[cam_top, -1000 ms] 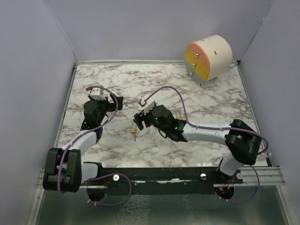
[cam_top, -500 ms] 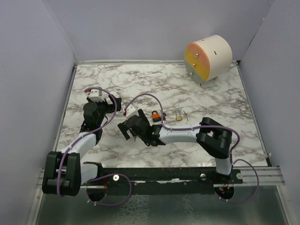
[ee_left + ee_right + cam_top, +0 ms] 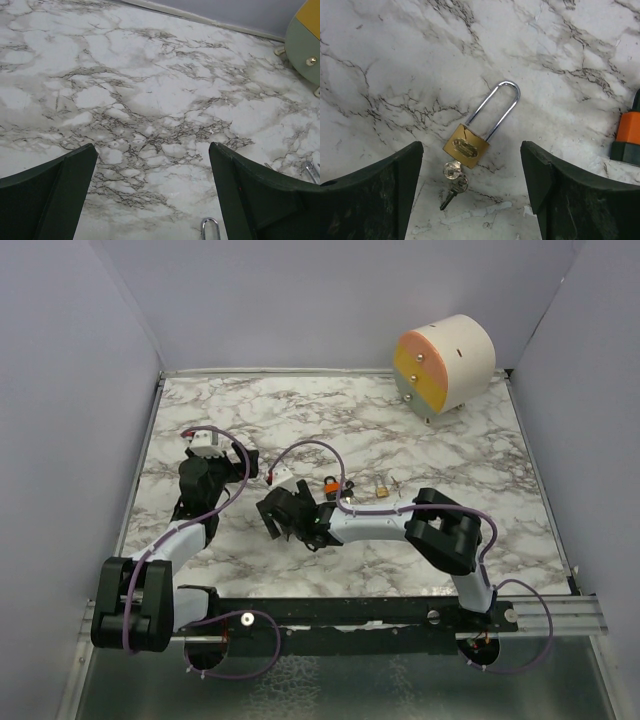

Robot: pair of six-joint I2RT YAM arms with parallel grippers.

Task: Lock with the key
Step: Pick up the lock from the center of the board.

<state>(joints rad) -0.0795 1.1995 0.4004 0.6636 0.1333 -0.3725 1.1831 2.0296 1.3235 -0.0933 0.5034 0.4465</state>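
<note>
A brass padlock [image 3: 466, 145] with a long steel shackle [image 3: 496, 107] lies flat on the marble. A key [image 3: 451, 170] sits in its underside, and a second key [image 3: 449, 196] hangs on the ring. My right gripper [image 3: 471, 150] is open and hovers right above the lock, with one finger on either side. In the top view the right gripper [image 3: 285, 510] hides the lock. My left gripper [image 3: 152, 150] is open and empty, well above the marble. A shackle tip [image 3: 210, 227] shows at the bottom edge of its view. The left gripper [image 3: 238, 462] is just left of the right one.
An orange and black padlock [image 3: 330, 485] lies right of the right gripper and also shows in the right wrist view [image 3: 629, 134]. A small brass piece [image 3: 382, 489] lies beyond it. A cream drum with an orange and green face [image 3: 445, 365] stands at the back right. Grey walls enclose the table.
My right arm has swung left and folded, bringing its gripper over the brass padlock and uncovering the orange padlock. The left arm has barely moved.
</note>
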